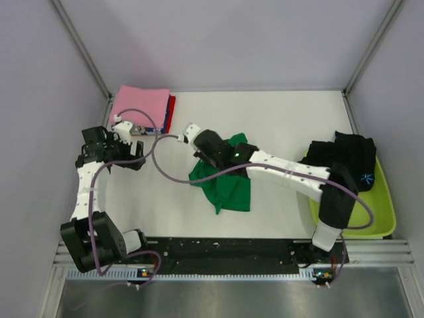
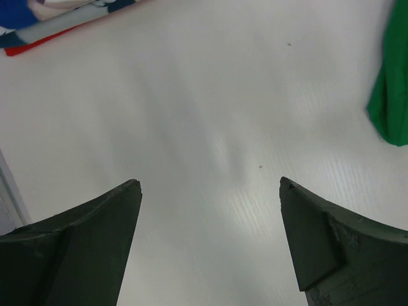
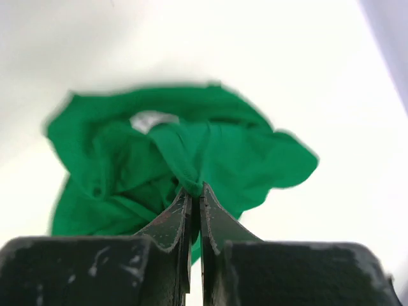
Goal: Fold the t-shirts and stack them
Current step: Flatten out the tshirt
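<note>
At the bottom of the top view, the two arm bases are seen on a dark rail [image 1: 225, 250]. Just above it, at the lower right, a lime-green tub [image 1: 384, 215] is set on the white table [image 1: 285, 112]. A black t-shirt [image 1: 354, 156] with a small blue mark is heaped over the tub's far rim, and part of it is hidden by the right arm [image 1: 291, 173]. That arm is stretched toward the middle of the frame, across the top of the green t-shirt [image 1: 228, 192], which is crumpled in the middle of the table. In the right wrist view the right gripper [image 3: 196, 193] is pressed together, and a fold of green cloth is pinched between its tips. The left arm [image 1: 86, 185] is bent up at the left side. The left gripper [image 2: 210, 185] is spread wide over bare table, and nothing is held in it. Farthest away, at the upper left, a folded stack [image 1: 169, 114] is seen, with a pink t-shirt [image 1: 139, 105] on top and red and blue edges under it.
</note>
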